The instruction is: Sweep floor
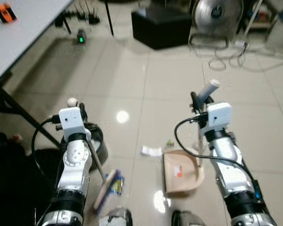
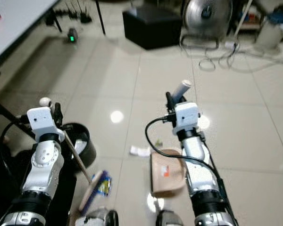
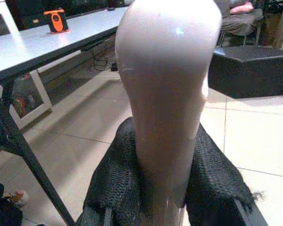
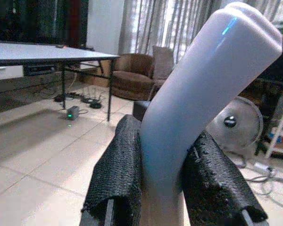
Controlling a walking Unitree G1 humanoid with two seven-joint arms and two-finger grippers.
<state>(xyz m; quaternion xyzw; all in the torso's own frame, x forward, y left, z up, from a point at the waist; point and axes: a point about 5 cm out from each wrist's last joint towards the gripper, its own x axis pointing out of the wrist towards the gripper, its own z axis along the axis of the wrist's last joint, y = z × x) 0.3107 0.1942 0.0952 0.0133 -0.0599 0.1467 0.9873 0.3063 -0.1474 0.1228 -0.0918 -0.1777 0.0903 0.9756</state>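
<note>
Black fingers (image 3: 118,179) pinch broom handle (image 3: 165,94) between them

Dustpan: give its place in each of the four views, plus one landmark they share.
Left eye view: dustpan on the floor, low centre, beside the right arm.
Right eye view: dustpan low centre, partly behind the right arm.
Left wrist view: pan not in it.
Right wrist view: pan not in it; its pale handle is clamped in the right tool.
Shared landmark: white table.

Pale broom handle (image 3: 167,94) clamped between black padded jaws, grey table (image 3: 42,42) with orange object (image 3: 56,21) behind
</note>
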